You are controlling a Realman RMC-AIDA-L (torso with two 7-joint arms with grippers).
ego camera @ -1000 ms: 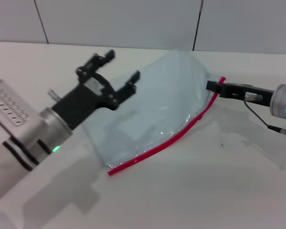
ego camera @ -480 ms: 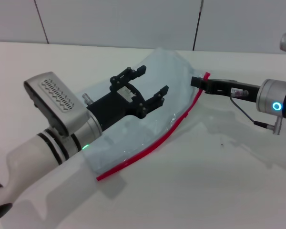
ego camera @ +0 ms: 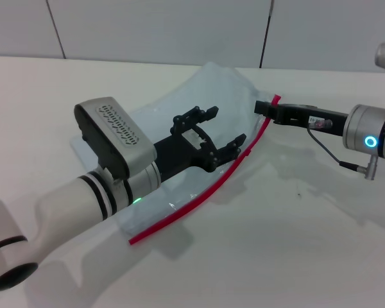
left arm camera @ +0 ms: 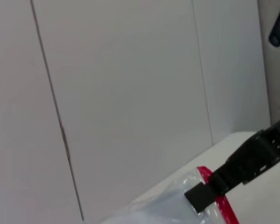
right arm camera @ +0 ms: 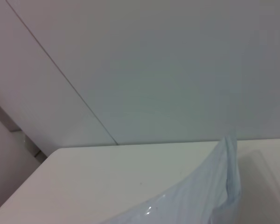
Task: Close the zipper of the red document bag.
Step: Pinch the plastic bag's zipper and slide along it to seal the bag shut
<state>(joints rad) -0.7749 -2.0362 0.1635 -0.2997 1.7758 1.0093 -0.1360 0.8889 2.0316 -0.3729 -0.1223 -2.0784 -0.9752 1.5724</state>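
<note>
Here the zipper [ego camera: 213, 190] runs as a thin red strip along the near long edge of the clear document bag [ego camera: 199, 102], which lies slantwise across the white table [ego camera: 295, 256], its far corner lifted off the surface. We cannot make out the slider tab itself. At the strip's far end, the right gripper [ego camera: 267, 108] is clamped on the red edge; the left wrist view shows its dark tip pinching the strip where the pale plastic begins. Nearer the middle, the left gripper [ego camera: 222, 128] hovers over the bag with its fingers spread wide, one fingertip [ego camera: 239, 140] just beside the zipper, gripping nothing.

We judge the step in hand to be bringing the left gripper down to take hold along the zipper while the right anchors the end. To do it well, we should keep the right grip firm so the strip stays taut, lower the left fingers so they straddle the red line rather than the loose plastic, and close only once both pads bracket it. Pulling should follow the strip's slight curve, since a sideways tug would likely buckle the soft bag.
</note>
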